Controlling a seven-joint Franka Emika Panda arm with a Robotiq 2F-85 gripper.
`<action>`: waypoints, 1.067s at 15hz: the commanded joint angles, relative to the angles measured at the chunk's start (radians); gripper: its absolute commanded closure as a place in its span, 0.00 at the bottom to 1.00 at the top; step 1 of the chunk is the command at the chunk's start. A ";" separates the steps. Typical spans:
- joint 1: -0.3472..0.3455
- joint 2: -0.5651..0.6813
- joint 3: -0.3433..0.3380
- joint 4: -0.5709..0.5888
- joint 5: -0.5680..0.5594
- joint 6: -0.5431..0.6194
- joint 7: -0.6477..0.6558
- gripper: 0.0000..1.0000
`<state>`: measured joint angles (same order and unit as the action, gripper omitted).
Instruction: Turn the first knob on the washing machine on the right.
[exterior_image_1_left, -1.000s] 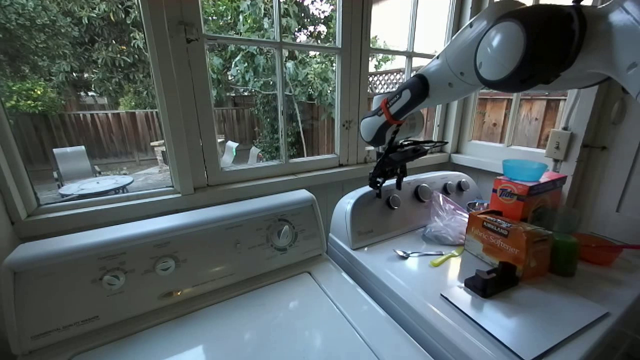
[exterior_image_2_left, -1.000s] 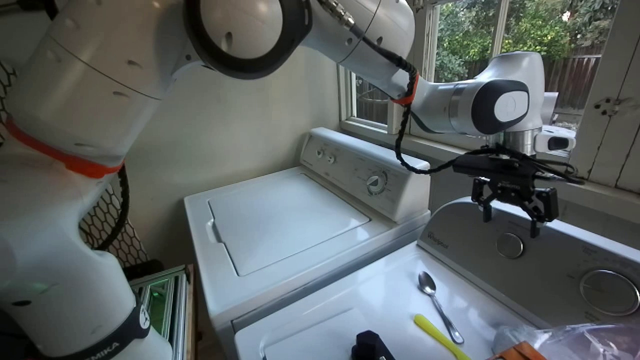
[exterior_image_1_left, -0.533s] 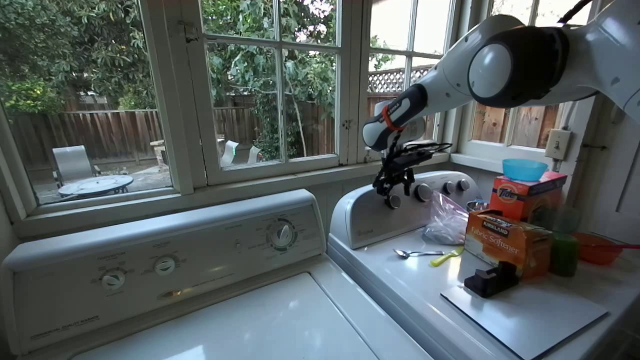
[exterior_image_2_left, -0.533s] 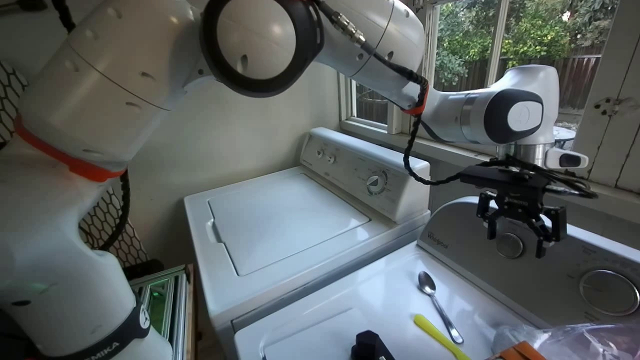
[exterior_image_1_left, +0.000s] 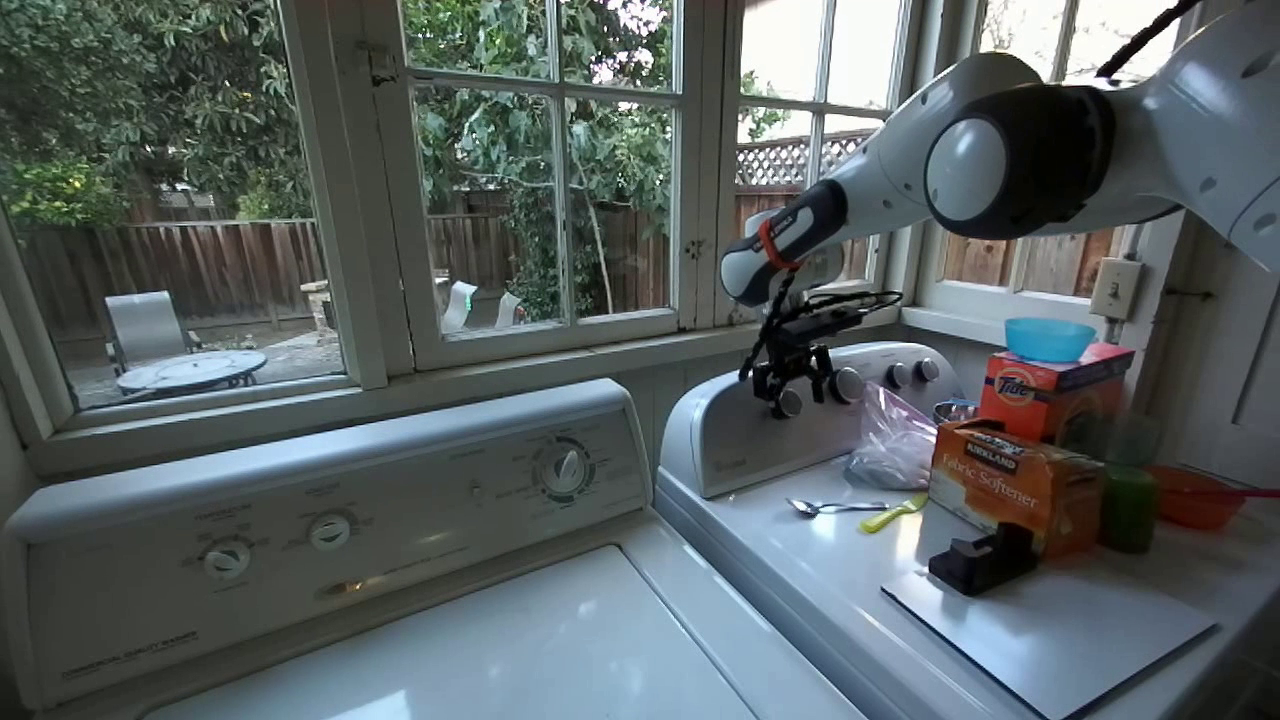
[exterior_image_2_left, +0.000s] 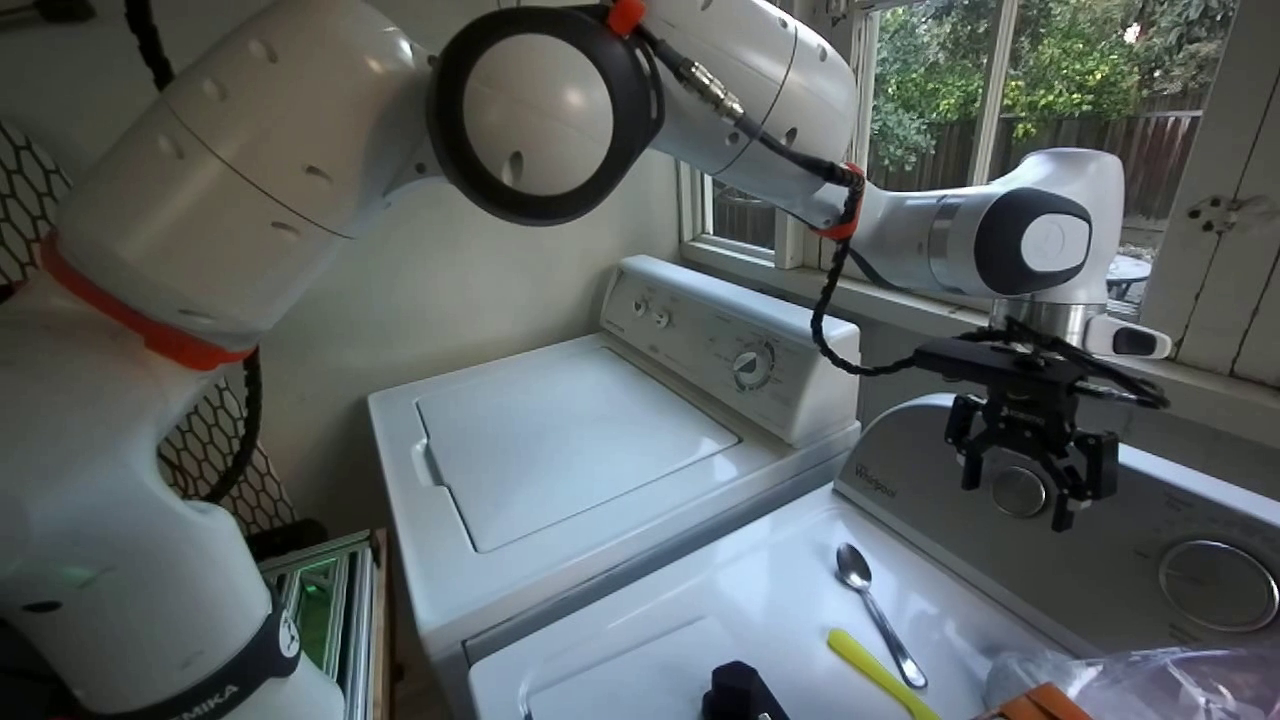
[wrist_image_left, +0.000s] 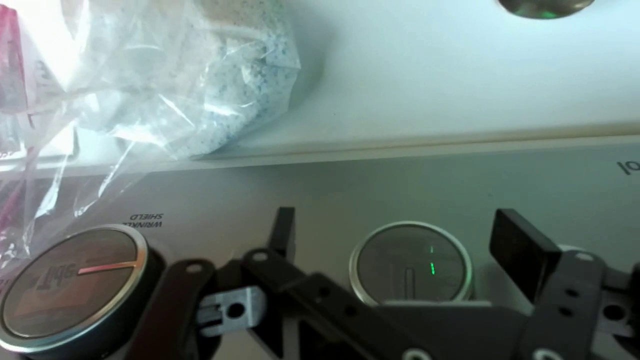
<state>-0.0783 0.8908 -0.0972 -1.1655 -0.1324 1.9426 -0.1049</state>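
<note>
Jaws: wide apart, I see, gripper (exterior_image_2_left: 1016, 495) pointing down.
First knob (wrist_image_left: 411, 260): in wrist view, between the fingers (wrist_image_left: 522, 252), gap on each side.
Washing machine (exterior_image_2_left: 770, 585): carries this knob near its console's (exterior_image_1_left: 745, 445) end.

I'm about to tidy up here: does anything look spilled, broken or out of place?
I see nothing spilled or broken. Out of place, perhaps: a spoon lies loose on the Whirlpool machine, and a blue bowl sits on the Tide box; both look more like kitchen things than laundry supplies.
</note>
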 joint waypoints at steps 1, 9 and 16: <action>-0.014 0.048 0.015 0.089 0.029 -0.056 0.034 0.00; -0.021 0.079 0.021 0.154 0.058 -0.076 0.048 0.63; 0.016 0.036 0.012 0.075 -0.041 0.043 -0.050 0.59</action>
<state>-0.0856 0.9292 -0.0846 -1.0737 -0.1156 1.8794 -0.1016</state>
